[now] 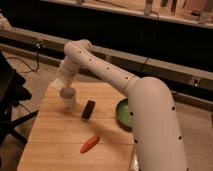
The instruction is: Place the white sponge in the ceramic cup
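Observation:
The ceramic cup (68,98) is small and white with a greyish opening. It stands upright near the back left of the wooden table (55,142). My gripper (63,79) hangs at the end of the white arm, just above the cup and slightly to its left. A pale mass sits at the gripper's tip. I cannot tell the white sponge apart from it, and I see no sponge on the table.
A black oblong object (88,109) lies right of the cup. An orange carrot-like piece (90,143) lies nearer the front. The green bowl (121,113) is half hidden behind my arm. A dark chair (10,100) stands left of the table.

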`<state>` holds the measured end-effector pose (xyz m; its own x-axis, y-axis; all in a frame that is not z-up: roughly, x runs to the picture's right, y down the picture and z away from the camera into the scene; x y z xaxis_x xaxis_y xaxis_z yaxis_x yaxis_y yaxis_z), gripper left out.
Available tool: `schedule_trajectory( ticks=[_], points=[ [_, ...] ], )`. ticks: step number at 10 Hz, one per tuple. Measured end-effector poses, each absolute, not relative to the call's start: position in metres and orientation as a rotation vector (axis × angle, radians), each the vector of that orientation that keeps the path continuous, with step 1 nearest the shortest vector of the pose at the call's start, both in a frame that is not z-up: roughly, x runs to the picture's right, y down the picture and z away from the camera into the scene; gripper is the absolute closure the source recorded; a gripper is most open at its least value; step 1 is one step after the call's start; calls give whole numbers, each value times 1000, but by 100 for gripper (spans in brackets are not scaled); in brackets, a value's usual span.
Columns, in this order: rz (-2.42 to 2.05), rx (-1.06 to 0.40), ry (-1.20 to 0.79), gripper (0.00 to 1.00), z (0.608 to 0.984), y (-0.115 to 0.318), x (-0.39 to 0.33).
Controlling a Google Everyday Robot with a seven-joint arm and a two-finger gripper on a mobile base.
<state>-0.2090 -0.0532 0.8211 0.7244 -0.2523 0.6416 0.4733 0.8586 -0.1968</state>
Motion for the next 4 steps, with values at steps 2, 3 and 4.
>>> schedule_trajectory(
  ticks=[2,3,4],
  points=[
    [-390,-364,-626,20,822,-50,-197],
    [-382,-363,-624,20,822,-48,-196],
    [-363,-348,-629,21,821,-47,-192]
  ],
)
